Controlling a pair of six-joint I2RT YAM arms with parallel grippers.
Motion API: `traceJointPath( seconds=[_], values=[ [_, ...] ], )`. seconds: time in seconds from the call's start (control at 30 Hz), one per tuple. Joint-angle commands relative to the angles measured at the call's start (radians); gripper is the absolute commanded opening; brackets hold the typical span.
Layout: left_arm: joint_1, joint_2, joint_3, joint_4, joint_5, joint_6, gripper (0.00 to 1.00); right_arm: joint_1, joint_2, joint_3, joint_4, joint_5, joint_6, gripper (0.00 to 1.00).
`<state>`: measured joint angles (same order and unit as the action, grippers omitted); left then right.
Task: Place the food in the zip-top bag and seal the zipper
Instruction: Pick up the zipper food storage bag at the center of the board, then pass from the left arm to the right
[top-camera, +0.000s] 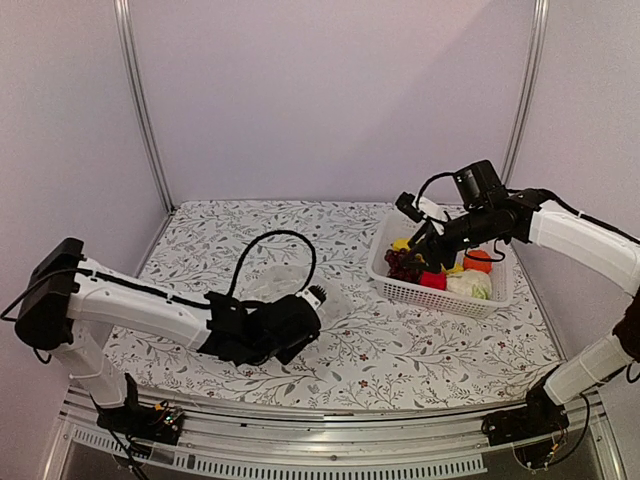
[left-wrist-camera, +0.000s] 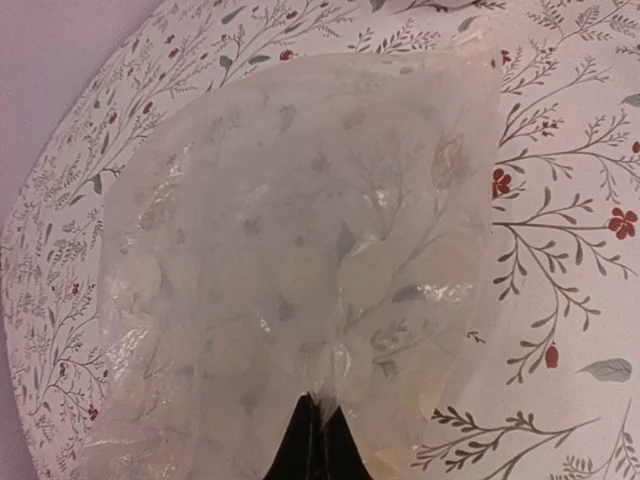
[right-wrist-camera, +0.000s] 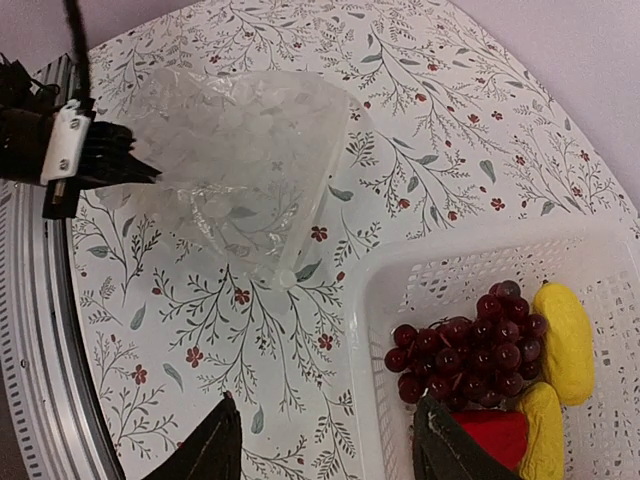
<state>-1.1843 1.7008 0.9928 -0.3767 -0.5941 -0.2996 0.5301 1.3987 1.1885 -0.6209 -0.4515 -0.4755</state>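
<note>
Left gripper (left-wrist-camera: 318, 415), arm stretched low, pinches zip-top bag (left-wrist-camera: 300, 220).

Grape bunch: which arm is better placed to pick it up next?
Right. The right fingers hang open over the basket rim, next to the grape bunch; the left fingers are shut on the zip-top bag.

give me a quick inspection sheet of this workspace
surface: floral tablecloth, flat.
job's things: clear zip-top bag, no food inside; grape bunch, red pepper, yellow pieces, cabbage, orange fruit all in the white basket.
clutter: nothing seen.
grippers: left gripper shut on the bag's edge; right gripper open, fingers above the basket's rim.
cables: black cable loops above the left arm.
surroundings: pale walls, metal rail at near edge.
</note>
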Motion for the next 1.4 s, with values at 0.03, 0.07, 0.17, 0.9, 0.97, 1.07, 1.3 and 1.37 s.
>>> traceJointPath(
  seconds=[0.03, 0.07, 0.17, 0.9, 0.97, 1.07, 1.3, 1.37],
  values=[
    [-0.169, -0.182, -0.213, 0.298, -0.422, 0.081, 0.00, 0.002, 0.115, 0.128, 0.013, -0.024, 0.123, 0.56],
    [-0.195, -0.197, -0.245, 0.341, -0.470, 0.089, 0.00, 0.002, 0.147, 0.151, 0.004, -0.056, 0.147, 0.55],
    [-0.263, -0.193, -0.301, 0.494, -0.587, 0.140, 0.00, 0.002, 0.218, 0.235, -0.035, -0.145, 0.192, 0.55],
    [-0.477, 0.463, 0.324, -1.105, -1.068, -1.336, 0.00, 0.050, 0.514, 0.439, -0.179, -0.508, 0.335, 0.58],
    [-0.477, 0.405, 0.364, -1.105, -1.058, -1.300, 0.00, 0.050, 0.529, 0.461, -0.193, -0.491, 0.324, 0.57],
    [-0.451, 0.241, 0.425, -1.103, -1.023, -1.238, 0.00, 0.036, 0.504, 0.471, -0.193, -0.458, 0.306, 0.57],
    [-0.347, -0.029, 0.611, -1.103, -0.917, -0.968, 0.00, -0.032, 0.386, 0.496, -0.178, -0.416, 0.285, 0.60],
    [-0.314, -0.077, 0.654, -1.044, -0.871, -0.838, 0.00, -0.049, 0.359, 0.505, -0.174, -0.413, 0.279, 0.60]
  ],
)
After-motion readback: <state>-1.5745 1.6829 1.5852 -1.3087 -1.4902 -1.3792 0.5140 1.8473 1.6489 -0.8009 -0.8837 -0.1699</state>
